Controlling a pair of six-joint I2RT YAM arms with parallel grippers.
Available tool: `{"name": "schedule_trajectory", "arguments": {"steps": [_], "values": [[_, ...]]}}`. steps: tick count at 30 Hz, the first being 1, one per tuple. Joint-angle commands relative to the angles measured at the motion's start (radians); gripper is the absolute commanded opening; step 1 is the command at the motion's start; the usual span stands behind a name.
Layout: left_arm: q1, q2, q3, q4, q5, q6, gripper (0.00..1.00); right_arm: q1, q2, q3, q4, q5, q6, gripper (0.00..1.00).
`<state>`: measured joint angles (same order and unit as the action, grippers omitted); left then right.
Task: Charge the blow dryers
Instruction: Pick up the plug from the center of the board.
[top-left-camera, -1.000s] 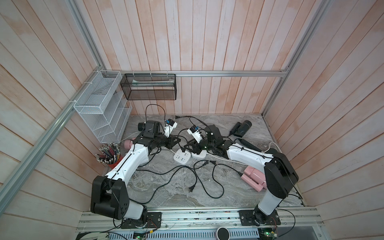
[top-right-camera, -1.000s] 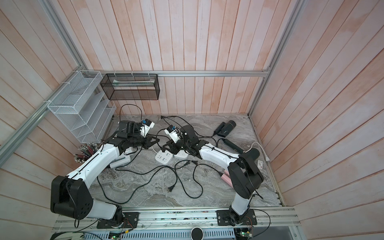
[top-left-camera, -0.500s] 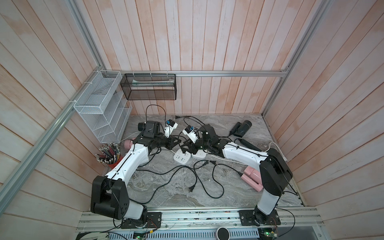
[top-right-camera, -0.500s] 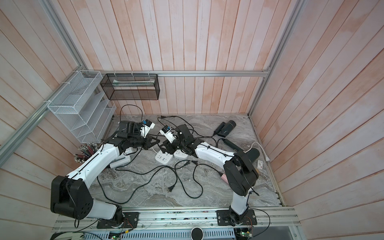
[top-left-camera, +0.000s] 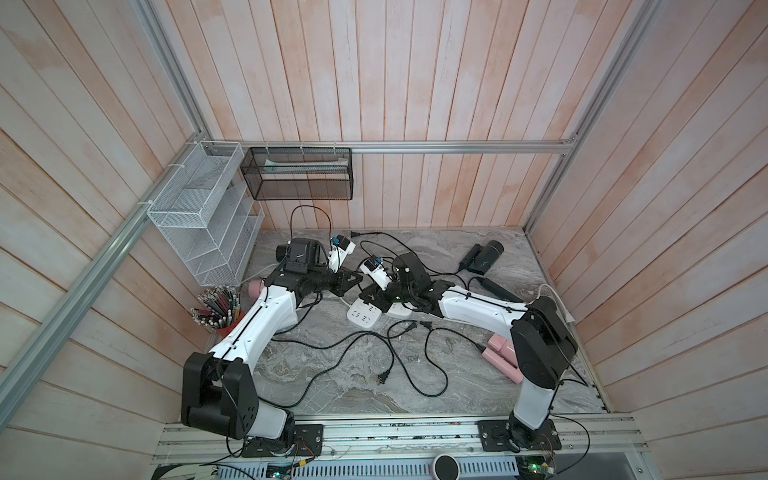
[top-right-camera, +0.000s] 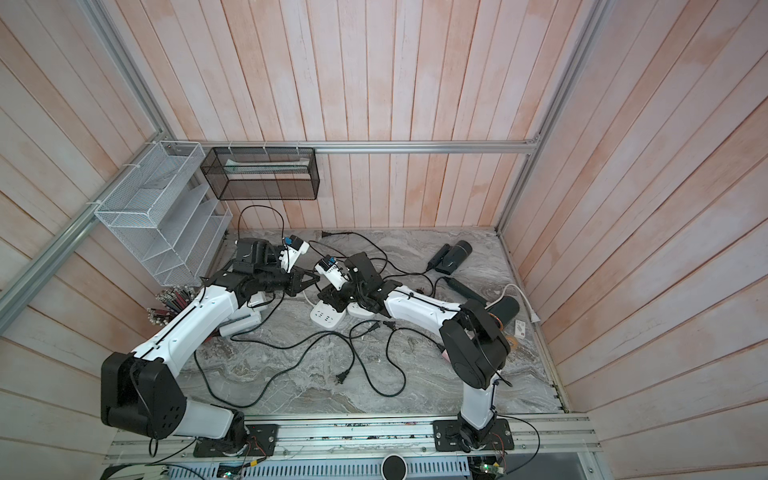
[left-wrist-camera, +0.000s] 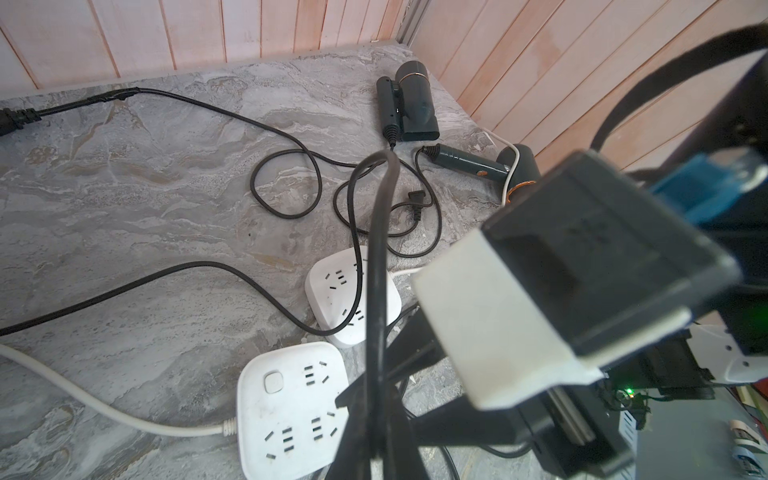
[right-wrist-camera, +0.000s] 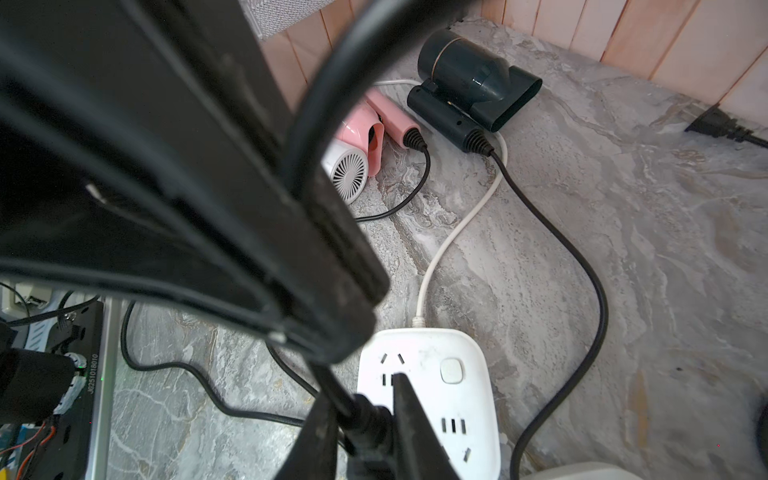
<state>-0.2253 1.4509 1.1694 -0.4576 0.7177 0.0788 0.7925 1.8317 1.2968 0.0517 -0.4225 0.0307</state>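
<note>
Right pincer (right-wrist-camera: 361, 401) nips plug (right-wrist-camera: 368, 424) over power strip (right-wrist-camera: 467, 409); left pincer (left-wrist-camera: 374, 440) clamps cord (left-wrist-camera: 376, 249).

We see pale plank walls (top-left-camera: 395, 83) around a grey marbled floor (top-left-camera: 478, 386), with a white wire rack (top-left-camera: 199, 216) and a black mesh basket (top-left-camera: 297, 176) mounted.

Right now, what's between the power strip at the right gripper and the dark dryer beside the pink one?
Right wrist view: white cable from the power strip, black cord from the dark dryer.
</note>
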Motion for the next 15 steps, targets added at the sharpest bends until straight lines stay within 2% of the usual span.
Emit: {"name": "schedule_trajectory", "arguments": {"steps": [1, 5, 7, 10, 15], "values": [[0.004, -0.004, 0.029, -0.016, -0.002, 0.009, 0.04, 0.006, -0.011, -0.009, 0.012, 0.041, 0.003, 0.23], [0.004, -0.013, 0.026, -0.015, -0.012, -0.003, 0.04, 0.006, -0.031, -0.041, 0.043, 0.043, 0.023, 0.44], [0.003, -0.016, 0.022, -0.012, -0.011, -0.010, 0.04, 0.007, -0.051, -0.096, 0.082, 0.052, 0.045, 0.49], [0.004, -0.023, 0.014, -0.003, -0.009, -0.029, 0.04, 0.006, -0.076, -0.149, 0.128, 0.059, 0.077, 0.53], [0.003, -0.030, 0.001, 0.012, 0.003, -0.038, 0.04, 0.007, -0.085, -0.191, 0.163, 0.063, 0.098, 0.53]]}}
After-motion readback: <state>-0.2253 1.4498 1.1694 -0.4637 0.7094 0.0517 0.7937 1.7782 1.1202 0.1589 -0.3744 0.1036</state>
